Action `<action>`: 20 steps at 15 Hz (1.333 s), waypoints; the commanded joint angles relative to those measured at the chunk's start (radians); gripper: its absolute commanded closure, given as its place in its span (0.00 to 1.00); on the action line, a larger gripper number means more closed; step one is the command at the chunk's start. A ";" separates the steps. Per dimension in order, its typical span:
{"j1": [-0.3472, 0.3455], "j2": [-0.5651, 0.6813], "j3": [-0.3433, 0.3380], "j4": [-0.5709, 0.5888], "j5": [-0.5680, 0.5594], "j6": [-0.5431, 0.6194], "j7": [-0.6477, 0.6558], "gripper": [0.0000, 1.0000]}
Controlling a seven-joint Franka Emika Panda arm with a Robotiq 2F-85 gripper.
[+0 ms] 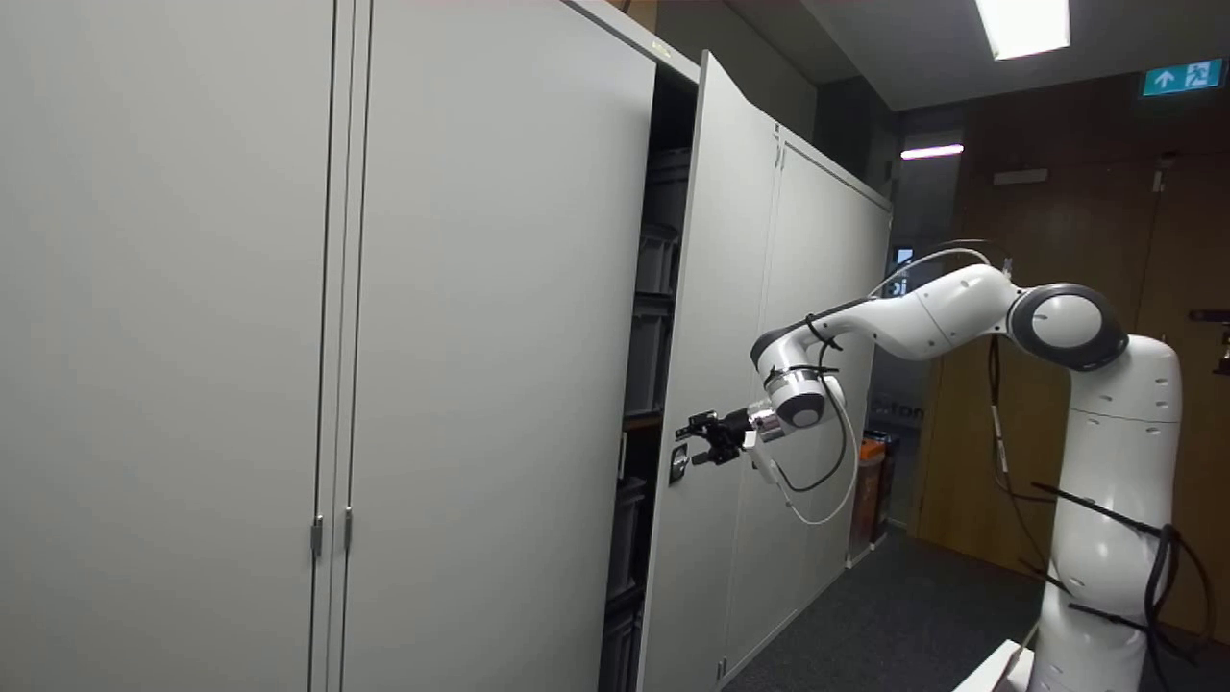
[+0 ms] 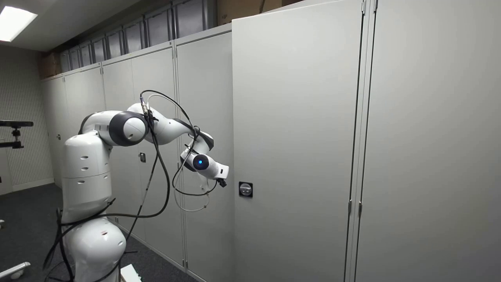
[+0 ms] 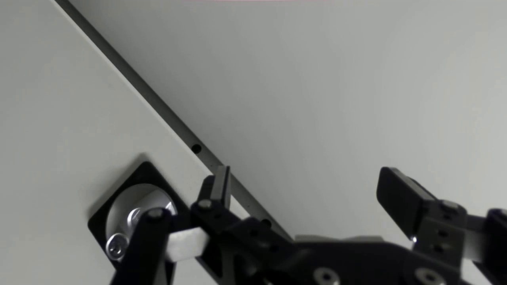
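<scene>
Black gripper (image 3: 304,174): Nearest the wrist camera and unclenched, its two fingers (image 3: 222,188) spread wide apart.
Cabinet door (image 1: 721,240): Standing ajar, it juts from a pale cabinet row (image 2: 152,78) just beside the gripper; in the wrist view its free edge cuts a diagonal behind a finger. Whether finger and door touch cannot be told.
Latch (image 1: 678,463): A round metal fitting on a black square plate (image 3: 150,172), set in the ajar door near its free edge, close to the fingers in an exterior view and partly hidden by the gripper in the wrist view.
Neighboring door (image 1: 500,317): Lies flat in the row; past its edge, grey crates (image 1: 646,360) sit in shadow at several heights.
White arm (image 2: 94,172): Arching toward the ajar door in both exterior views, a blue light (image 2: 200,161) glowing near its wrist.
Atop the row: Grey boxes (image 2: 158,29) stand side by side in an exterior view.
Far end: A lit exit sign (image 1: 1183,78) hangs high before wooden doors (image 1: 961,432), and an orange-lidded bin (image 1: 868,450) stands beside the cabinets in an exterior view.
</scene>
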 commanded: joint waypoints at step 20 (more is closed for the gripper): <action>0.167 0.205 0.167 0.239 -0.167 0.508 -0.093 0.00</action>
